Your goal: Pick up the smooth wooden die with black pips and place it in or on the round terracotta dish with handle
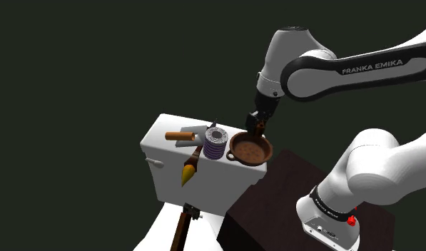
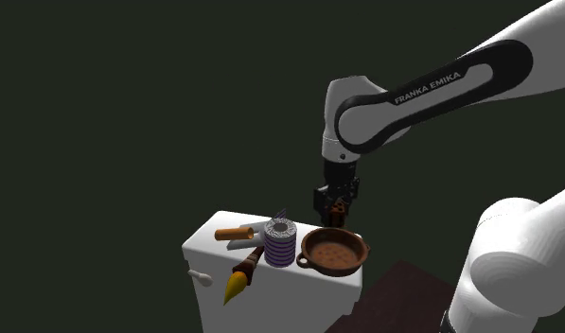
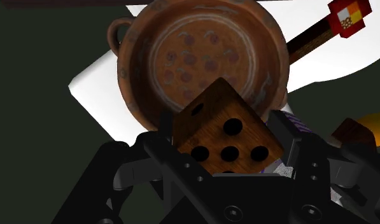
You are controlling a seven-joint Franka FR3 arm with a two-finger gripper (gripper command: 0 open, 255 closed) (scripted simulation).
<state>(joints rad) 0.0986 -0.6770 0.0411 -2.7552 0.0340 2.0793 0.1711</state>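
A brown wooden die (image 3: 223, 130) with black pips sits clasped between my black fingers, so my gripper (image 3: 226, 153) is shut on it. Just beyond the die lies the round terracotta dish (image 3: 201, 57), reddish brown with a small loop handle. In the shoulder view my gripper (image 1: 259, 128) hangs just above the far rim of the dish (image 1: 250, 149). The second exterior view shows the gripper (image 2: 336, 210) a short way above the dish (image 2: 333, 252), with the die (image 2: 338, 205) as a brown spot between the fingers.
The dish rests on a white box-like top (image 1: 165, 135). Beside it stand a striped purple-and-grey spool (image 1: 215, 143), a brown cylinder (image 1: 180, 135) and a dark brush with a yellow tip (image 1: 189, 170). A dark stand (image 1: 275, 207) lies below, and a red-and-yellow-tipped stick (image 3: 347, 14) lies past the dish.
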